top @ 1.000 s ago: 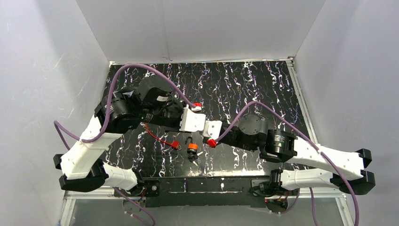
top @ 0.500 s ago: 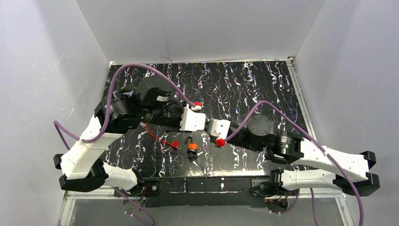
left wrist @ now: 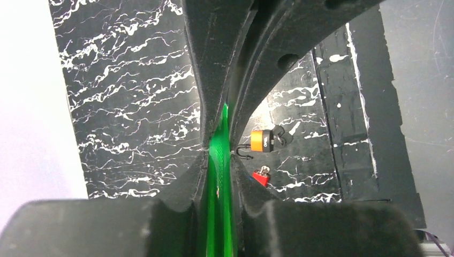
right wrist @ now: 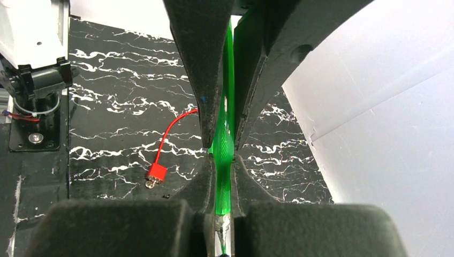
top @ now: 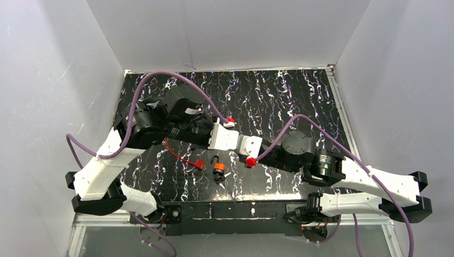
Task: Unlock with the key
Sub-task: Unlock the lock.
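Observation:
A small orange padlock [top: 218,167] lies on the black marbled mat near the front edge. Black keys [top: 224,176] stick out of its bottom. In the left wrist view the padlock [left wrist: 262,140] sits just right of my fingers, its keys [left wrist: 281,136] pointing right and its thin shackle [left wrist: 243,153] pointing left. My left gripper [top: 225,140] [left wrist: 219,155] hovers above and behind the padlock, shut, with only a green strip in the slit. My right gripper [top: 249,145] [right wrist: 220,155] hangs right beside it, also shut with nothing held. The right wrist view does not show the padlock.
A red plug [top: 199,164] [left wrist: 261,176] [right wrist: 157,172] on a thin red wire [right wrist: 174,128] lies left of the padlock. White walls close in the mat on three sides. A black bar [top: 235,210] runs along the front edge.
The left gripper's jaws have closed, and the left arm has shifted slightly right and back. The right gripper drew back to the right a second ago and has held still since.

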Robot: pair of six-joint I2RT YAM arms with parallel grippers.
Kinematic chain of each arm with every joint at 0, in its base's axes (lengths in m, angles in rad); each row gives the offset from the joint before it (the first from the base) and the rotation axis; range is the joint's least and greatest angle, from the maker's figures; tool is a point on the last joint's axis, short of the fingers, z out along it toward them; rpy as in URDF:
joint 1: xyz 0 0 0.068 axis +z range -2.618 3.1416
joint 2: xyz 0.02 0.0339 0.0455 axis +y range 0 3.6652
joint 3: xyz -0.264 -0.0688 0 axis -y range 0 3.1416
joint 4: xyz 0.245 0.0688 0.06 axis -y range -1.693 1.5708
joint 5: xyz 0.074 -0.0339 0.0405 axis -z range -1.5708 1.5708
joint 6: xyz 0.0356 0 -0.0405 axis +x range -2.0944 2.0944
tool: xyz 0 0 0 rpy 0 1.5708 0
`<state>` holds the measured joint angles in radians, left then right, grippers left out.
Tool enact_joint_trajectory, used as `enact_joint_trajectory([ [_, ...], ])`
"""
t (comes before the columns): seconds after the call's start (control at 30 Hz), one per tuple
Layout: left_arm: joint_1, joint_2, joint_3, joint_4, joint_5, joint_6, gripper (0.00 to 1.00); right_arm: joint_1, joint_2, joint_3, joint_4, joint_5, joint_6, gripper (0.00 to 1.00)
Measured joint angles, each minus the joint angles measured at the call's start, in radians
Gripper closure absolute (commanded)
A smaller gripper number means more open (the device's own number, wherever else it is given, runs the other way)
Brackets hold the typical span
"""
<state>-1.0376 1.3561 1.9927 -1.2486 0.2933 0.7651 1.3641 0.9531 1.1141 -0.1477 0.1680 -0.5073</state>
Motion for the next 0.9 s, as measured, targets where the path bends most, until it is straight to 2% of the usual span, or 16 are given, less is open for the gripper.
enact_joint_trajectory([
  [0.13, -0.009, 0.005, 0.014, -0.010, -0.016, 0.005, 1.00, 0.000, 0.000, 0.000, 0.006, -0.003, 0.001, 0.99],
  [0.17, -0.012, 0.004, 0.015, -0.011, -0.021, 0.006, 1.00, 0.000, 0.001, 0.000, 0.008, -0.004, 0.002, 0.95],
  [0.2, -0.015, 0.004, 0.017, -0.012, -0.026, 0.008, 1.00, 0.000, 0.001, 0.000, 0.011, -0.004, 0.003, 0.88],
  [0.27, -0.019, 0.003, 0.018, -0.012, -0.037, 0.008, 1.00, 0.000, 0.001, 0.000, 0.015, -0.005, 0.009, 0.50],
  [0.3, -0.021, 0.003, 0.019, -0.011, -0.041, 0.008, 1.00, 0.000, 0.001, 0.000, 0.019, -0.006, 0.018, 0.40],
  [0.33, -0.022, 0.001, 0.019, -0.010, -0.049, 0.008, 1.00, 0.000, -0.001, 0.000, 0.028, -0.009, 0.028, 0.35],
  [0.4, -0.022, 0.003, 0.018, -0.009, -0.072, 0.008, 1.00, 0.006, -0.015, 0.000, 0.067, -0.017, 0.043, 0.33],
  [0.53, -0.022, 0.020, 0.012, -0.009, -0.114, 0.009, 1.00, 0.014, -0.112, 0.000, 0.113, -0.026, 0.075, 0.34],
  [0.6, -0.022, 0.025, 0.010, -0.009, -0.127, 0.009, 1.00, 0.014, -0.185, 0.000, 0.132, -0.025, 0.092, 0.42],
  [0.63, -0.022, 0.026, 0.010, -0.009, -0.131, 0.010, 1.00, 0.014, -0.219, 0.000, 0.137, -0.025, 0.099, 0.55],
  [0.7, -0.022, 0.027, 0.010, -0.009, -0.140, 0.010, 1.00, 0.014, -0.285, 0.000, 0.141, -0.017, 0.118, 0.93],
  [0.73, -0.022, 0.027, 0.010, -0.009, -0.143, 0.010, 1.00, 0.014, -0.315, -0.001, 0.142, -0.011, 0.123, 0.99],
  [0.83, -0.022, 0.027, 0.012, -0.009, -0.152, 0.011, 1.00, 0.014, -0.383, -0.034, 0.147, 0.034, 0.142, 0.99],
  [0.9, -0.022, 0.027, 0.017, -0.009, -0.156, 0.011, 1.00, 0.014, -0.406, -0.069, 0.133, 0.068, 0.146, 0.92],
])
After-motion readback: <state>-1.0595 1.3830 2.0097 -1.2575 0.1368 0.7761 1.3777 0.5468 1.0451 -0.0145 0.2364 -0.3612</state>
